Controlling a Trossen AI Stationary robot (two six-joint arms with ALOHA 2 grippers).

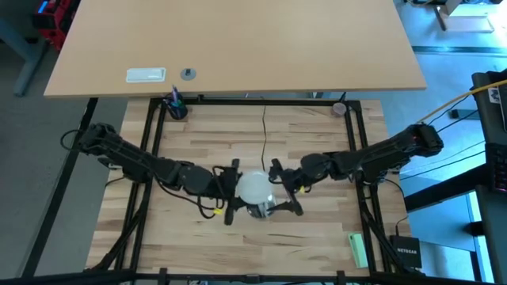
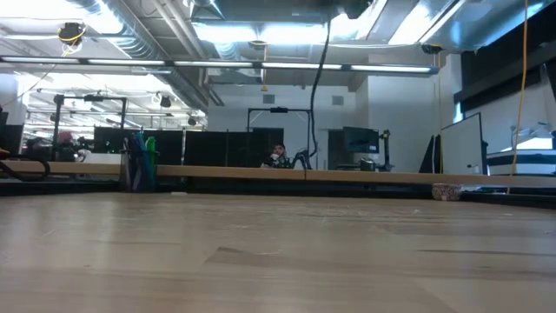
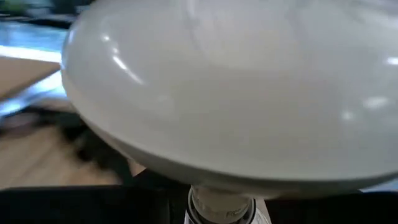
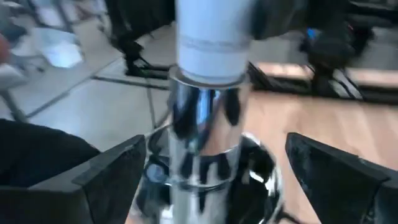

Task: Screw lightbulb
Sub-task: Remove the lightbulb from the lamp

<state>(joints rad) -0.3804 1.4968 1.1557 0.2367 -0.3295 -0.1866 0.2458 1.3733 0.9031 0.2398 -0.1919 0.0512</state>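
Observation:
The lightbulb is a frosted white dome that fills the left wrist view. Its white neck goes down into a round chrome socket, and both hang above the middle of the wooden table. My left gripper comes in level from the table's left and is shut at the bulb. My right gripper comes in level from the right and stands open. Its two fingers are on either side of the socket, apart from it. The low view shows neither the bulb nor the grippers. My left gripper holds the lightbulb at its white neck, just under the dome, coming level from the table's left. The picture's bottom edge cuts off the fingers and the place of contact. The bulb stands upright, dome up, and is lifted clear of the table with the socket below it.
A thin black cord runs from the socket toward the far edge. A cup of pens and a small roll stand at the far corners. A green object lies near right. A beige desk stands beyond the table.

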